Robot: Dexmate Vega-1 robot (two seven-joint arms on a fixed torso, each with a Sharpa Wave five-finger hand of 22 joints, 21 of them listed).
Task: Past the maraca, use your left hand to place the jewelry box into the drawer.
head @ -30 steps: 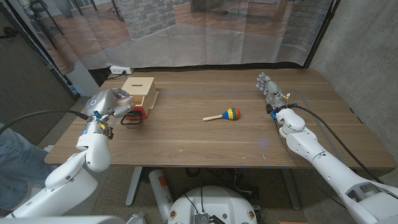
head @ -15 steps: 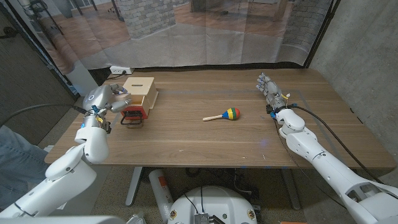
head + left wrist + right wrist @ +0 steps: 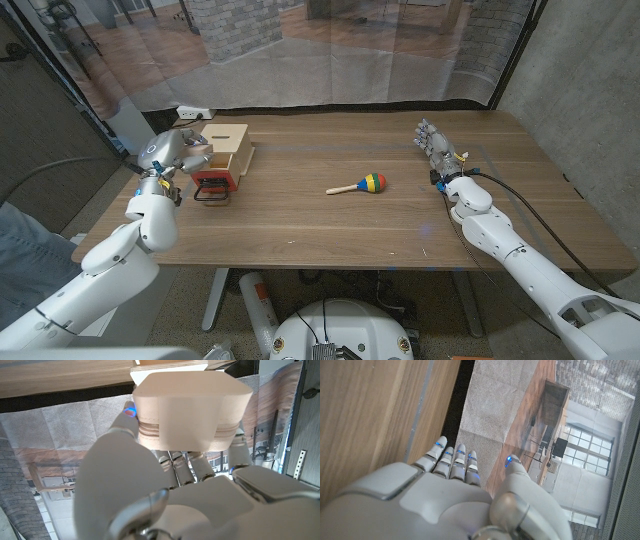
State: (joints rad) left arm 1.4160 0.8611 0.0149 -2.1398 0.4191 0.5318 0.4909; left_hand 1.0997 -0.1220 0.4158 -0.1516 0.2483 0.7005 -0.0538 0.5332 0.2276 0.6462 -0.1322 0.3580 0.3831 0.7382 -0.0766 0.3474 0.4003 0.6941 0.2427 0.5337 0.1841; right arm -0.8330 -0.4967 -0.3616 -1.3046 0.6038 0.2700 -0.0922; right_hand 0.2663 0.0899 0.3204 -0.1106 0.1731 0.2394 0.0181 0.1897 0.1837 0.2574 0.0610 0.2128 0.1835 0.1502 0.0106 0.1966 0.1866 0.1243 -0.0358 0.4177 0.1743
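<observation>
My left hand grips a beige zippered jewelry box between thumb and fingers. In the head view the jewelry box hangs at the left side of a small wooden drawer unit, just over its pulled-out red-fronted drawer. A maraca with a rainbow-striped head lies mid-table, well to the right of the drawer. My right hand is at the far right of the table with its fingers straight and nothing in it.
A black wire handle sticks out from the drawer front toward the table's near edge. Behind the table hangs a cloth backdrop printed with a room scene. A person's jeans-clad leg shows at the left edge.
My left hand has moved the jewelry box only a little, staying beside the drawer unit. The maraca and my right hand stayed put.
</observation>
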